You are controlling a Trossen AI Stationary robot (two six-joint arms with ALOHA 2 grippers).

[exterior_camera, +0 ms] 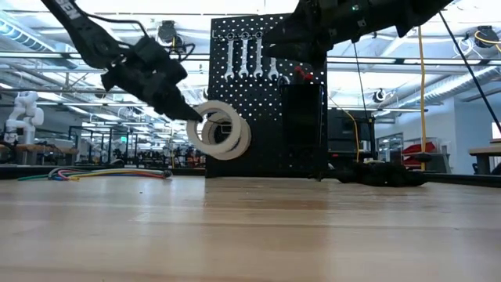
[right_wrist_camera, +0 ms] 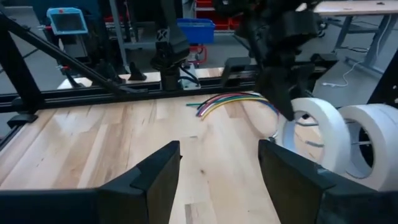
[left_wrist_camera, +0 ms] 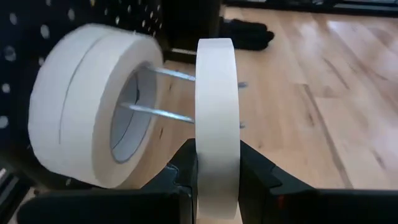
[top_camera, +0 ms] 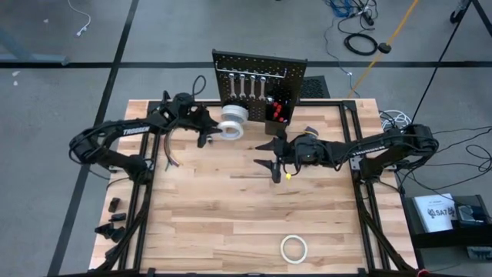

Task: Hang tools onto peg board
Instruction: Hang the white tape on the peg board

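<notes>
My left claw (left_wrist_camera: 216,180) grips a white tape roll (left_wrist_camera: 216,106) just in front of the peg board (top_camera: 257,65); right claw (right_wrist_camera: 217,174) is spread, empty, nearby.

Robotics lab: open industrial hall with ceiling ducts (exterior_camera: 438,82), workbenches (exterior_camera: 485,153), a white robot (exterior_camera: 22,113) at left.
</notes>
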